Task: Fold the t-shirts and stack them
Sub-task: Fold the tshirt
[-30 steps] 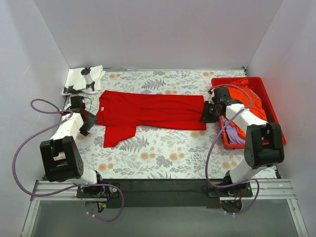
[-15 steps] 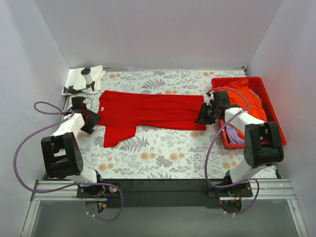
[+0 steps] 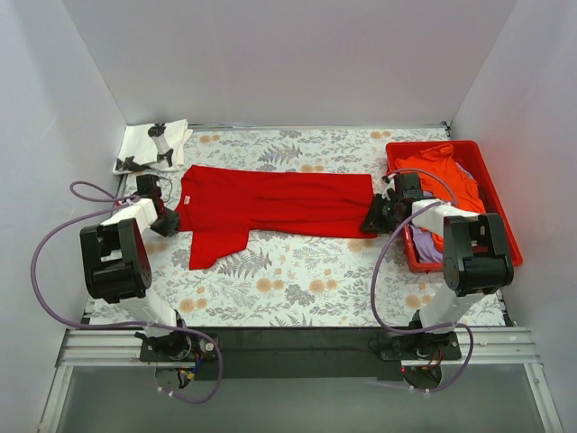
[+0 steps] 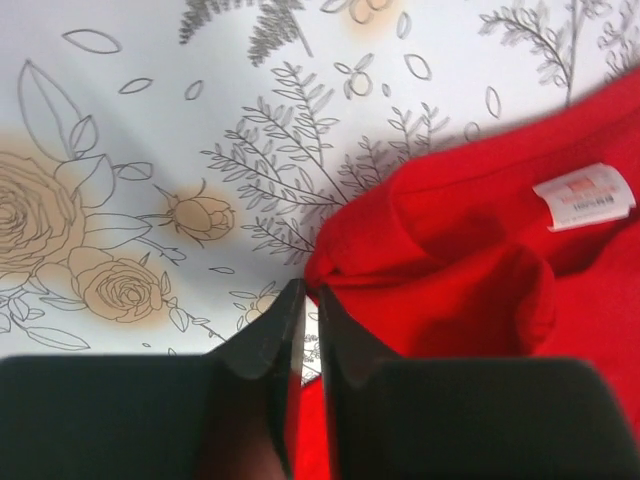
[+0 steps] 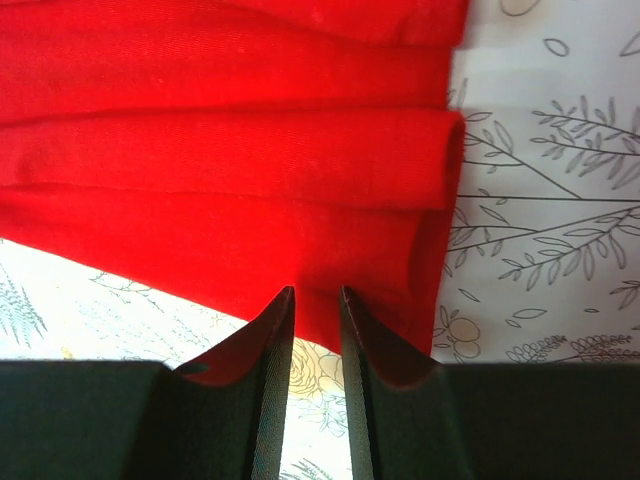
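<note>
The red t-shirt [image 3: 270,203] lies folded lengthwise across the floral table, with one sleeve hanging toward the front. My left gripper [image 3: 169,219] is at its left end, shut on the cloth's edge near the collar [image 4: 310,290]; the neck label [image 4: 585,195] shows to the right. My right gripper [image 3: 371,219] sits at the shirt's right hem, near its front corner. Its jaws [image 5: 317,292] stand a little apart astride the hem of the red t-shirt [image 5: 230,150], with tablecloth showing between them. A white t-shirt with black print [image 3: 149,146] lies folded at the back left.
A red plastic tray [image 3: 433,144] at the right holds an orange shirt [image 3: 442,171] and a lavender one [image 3: 431,248]. White walls close in the back and both sides. The right forearm lies over the tray's left rim.
The left gripper moved in to the shirt's left end and shut on its edge. The right gripper lowered slightly at the hem, its jaws unchanged.
</note>
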Controlling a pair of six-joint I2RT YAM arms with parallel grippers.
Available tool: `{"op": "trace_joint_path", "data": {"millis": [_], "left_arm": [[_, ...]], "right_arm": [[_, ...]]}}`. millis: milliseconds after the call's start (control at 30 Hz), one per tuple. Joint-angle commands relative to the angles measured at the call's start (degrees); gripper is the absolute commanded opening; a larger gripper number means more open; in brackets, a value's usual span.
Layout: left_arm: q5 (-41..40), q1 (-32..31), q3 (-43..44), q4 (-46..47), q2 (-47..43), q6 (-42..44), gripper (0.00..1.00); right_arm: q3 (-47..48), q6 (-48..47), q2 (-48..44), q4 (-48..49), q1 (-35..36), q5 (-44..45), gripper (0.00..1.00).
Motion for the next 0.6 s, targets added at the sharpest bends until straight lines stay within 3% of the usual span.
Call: {"op": "trace_joint_path", "data": {"millis": [0,233,433,567], "left_arm": [[-6.9,0.31,2.41,-3.66,0.34,1.63,0.0],[-20.7,0.49,2.24,-14.91,-5.43,2.43,0.0],[-21.96,0.4,-2.77,-14.04,-10.55,2.95,0.0],[-18.45,0.4,-2.34,-15.0,-12.04,2.95,0.17]], "right_arm": [[-2.31,-2.16,0.87,-3.59,-1.93,4.54,0.32],[-3.19,-5.42,-2.64,-12.21,-4.13,11.57,0.32],[-3.02,-6.65,-6.68,-15.47,-4.66,14.04,0.32],[-2.23,-7.62,-10.28,-15.73,-4.04,10.89,0.33]]}}
